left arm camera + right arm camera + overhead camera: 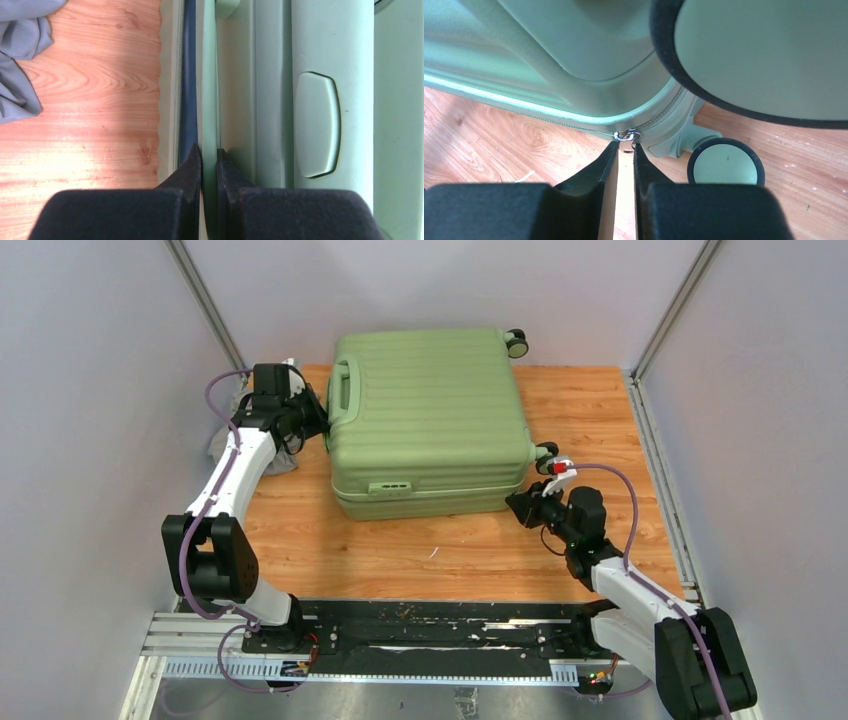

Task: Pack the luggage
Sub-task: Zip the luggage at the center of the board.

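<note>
The luggage [430, 410] lies flat and closed on the wooden table, ribbed shell up. My left gripper [318, 420] is at its left side beside the side handle [343, 390]. In the left wrist view the gripper [209, 152] is shut on the thin green rim of the luggage [310, 75], next to the dark seam. My right gripper [518, 502] is at the front right corner. In the right wrist view its fingertips [625, 146] stand a narrow gap apart, closing on the small metal zipper pull [627, 135] on the seam of the luggage [549, 50].
A grey cloth [20, 55] lies crumpled on the table [420, 560] left of the luggage, under the left arm. Wheels stick out at the back right [516, 342] and right [546, 452]. Grey walls close in on both sides. One wheel [726, 162] sits just right of my right fingers.
</note>
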### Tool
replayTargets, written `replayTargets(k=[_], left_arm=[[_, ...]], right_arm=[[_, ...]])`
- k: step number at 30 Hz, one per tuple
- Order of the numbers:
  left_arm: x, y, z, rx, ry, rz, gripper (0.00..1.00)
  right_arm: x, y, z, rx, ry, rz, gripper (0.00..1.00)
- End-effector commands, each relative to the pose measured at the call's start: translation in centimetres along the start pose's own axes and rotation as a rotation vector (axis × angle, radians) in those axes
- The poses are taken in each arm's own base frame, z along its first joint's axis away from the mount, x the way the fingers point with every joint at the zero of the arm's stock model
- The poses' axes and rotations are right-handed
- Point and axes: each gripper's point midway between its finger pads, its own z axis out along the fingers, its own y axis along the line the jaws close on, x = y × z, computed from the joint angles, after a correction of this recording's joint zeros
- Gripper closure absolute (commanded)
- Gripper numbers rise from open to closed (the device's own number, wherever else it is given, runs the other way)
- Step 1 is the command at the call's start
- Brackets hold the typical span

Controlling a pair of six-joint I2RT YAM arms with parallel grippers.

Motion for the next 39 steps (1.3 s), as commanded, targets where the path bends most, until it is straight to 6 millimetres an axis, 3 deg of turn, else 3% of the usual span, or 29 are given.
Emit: replayTargets(k=[1, 4, 16, 28, 35, 36, 39], left_arm=[[-5.7, -7.4, -4.6, 0.265, -0.190, 0.074, 1.00], [-5.7, -7.4, -4.5, 0.266, -0.188, 0.075, 1.00], [-5.6, -7.4, -4.7, 0.267, -0.189, 0.076, 1.00], [-6.3, -8.2, -5.2, 0.289, -0.199, 0.068, 1.00], [-6.3, -8.2, -5.2, 0.285, -0.199, 0.074, 1.00], [-6.3, -8.1, -5.2, 0.283, -0.198, 0.074, 1.00], [-6.3, -8.1, -5.2, 0.284, -0.197, 0.074, 1.00]], right_arm=[[-5.1, 2.2, 0.8, -0.076, -0.141, -0.062, 0.88], [-4.9, 2.4, 0.7, -0.081, -0.139, -0.068, 0.95], [-5.6, 1.9, 0.4, -0.039, -0.153, -0.078, 1.00], [-5.4, 2.8, 0.2, -0.079, -0.153, -0.070, 1.00], [-4.4, 2.0, 0.2, -0.037, -0.112, -0.072, 1.00], [-4.2, 1.7, 0.0, -0.022, -0.101, -0.070, 0.99], [-3.4, 0.9, -0.9, 0.035, -0.078, -0.055, 0.68]])
